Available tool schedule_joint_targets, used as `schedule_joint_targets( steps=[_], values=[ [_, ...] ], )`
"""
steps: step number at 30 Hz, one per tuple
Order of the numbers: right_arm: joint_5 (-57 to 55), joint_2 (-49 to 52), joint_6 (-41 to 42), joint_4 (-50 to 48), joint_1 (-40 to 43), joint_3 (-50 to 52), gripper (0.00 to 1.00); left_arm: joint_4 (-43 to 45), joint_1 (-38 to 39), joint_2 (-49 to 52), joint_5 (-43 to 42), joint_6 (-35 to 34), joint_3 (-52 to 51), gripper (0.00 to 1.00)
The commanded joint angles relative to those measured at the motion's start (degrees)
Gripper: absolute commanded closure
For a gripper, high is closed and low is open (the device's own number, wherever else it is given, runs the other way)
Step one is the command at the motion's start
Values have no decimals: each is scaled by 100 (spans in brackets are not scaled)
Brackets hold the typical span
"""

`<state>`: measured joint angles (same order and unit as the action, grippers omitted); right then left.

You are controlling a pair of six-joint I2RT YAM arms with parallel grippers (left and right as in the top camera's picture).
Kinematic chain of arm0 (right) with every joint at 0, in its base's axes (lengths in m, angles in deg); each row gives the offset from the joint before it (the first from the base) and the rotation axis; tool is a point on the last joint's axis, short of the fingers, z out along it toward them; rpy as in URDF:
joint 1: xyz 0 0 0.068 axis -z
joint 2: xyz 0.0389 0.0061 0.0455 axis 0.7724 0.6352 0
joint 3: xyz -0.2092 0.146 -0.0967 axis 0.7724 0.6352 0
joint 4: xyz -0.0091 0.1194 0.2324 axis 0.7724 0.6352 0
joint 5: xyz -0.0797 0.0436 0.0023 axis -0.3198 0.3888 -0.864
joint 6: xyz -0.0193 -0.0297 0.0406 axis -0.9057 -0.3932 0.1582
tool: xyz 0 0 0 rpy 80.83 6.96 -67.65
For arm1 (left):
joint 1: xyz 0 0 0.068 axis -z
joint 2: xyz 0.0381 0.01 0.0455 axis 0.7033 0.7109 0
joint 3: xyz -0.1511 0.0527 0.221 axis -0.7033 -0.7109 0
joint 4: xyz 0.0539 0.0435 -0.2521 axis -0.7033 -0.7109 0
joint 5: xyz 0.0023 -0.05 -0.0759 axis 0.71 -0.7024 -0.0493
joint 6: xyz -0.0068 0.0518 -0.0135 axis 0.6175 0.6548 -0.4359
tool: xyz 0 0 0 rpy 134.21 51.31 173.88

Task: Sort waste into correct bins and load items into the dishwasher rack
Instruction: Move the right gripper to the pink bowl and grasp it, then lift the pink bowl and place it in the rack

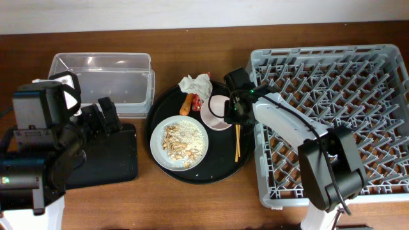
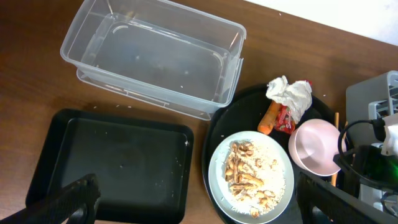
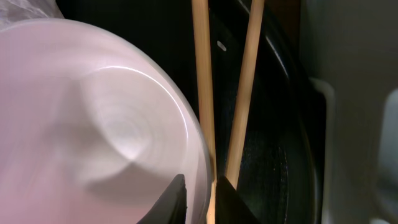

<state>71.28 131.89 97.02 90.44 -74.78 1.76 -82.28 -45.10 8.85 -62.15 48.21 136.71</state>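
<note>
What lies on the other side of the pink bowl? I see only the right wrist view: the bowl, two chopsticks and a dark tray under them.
Observer: In the overhead view a white plate with rice and beige scraps sits close to the bowl, on the side away from the chopsticks. It is on the same round black tray.
Operator: And where is the rack from there?
Observer: The grey dishwasher rack stands right beside the tray, on the chopsticks' side. The part of it not hidden by the right arm holds no dishes.
</note>
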Motion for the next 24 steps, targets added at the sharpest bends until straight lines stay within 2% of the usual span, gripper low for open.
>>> schedule_joint_targets(
  steps=[1, 2, 7, 14, 17, 20, 24],
  values=[
    [-13, 13, 52, -17, -4, -11, 88, -7, -15, -2, 83, -74, 57, 1],
    [-15, 13, 55, -20, -4, -11, 95, -7, -15, -2, 83, -74, 57, 1],
    [-28, -133, 13, 184, -4, -142, 96, -7, -15, -2, 83, -74, 57, 1],
    [-107, -1349, -645, 855, -4, -1032, 96, -7, -15, -2, 83, -76, 57, 1],
    [-1130, -1958, -638, 1248, -4, -1161, 96, -7, -15, -2, 83, -74, 57, 1],
    [-3038, -2559, -599, 1779, -4, -1161, 96, -7, -15, -2, 83, -76, 57, 1],
    [-5438, -2874, -619, 2118, -4, -1158, 96, -7, -15, -2, 83, -74, 57, 1]
  ],
)
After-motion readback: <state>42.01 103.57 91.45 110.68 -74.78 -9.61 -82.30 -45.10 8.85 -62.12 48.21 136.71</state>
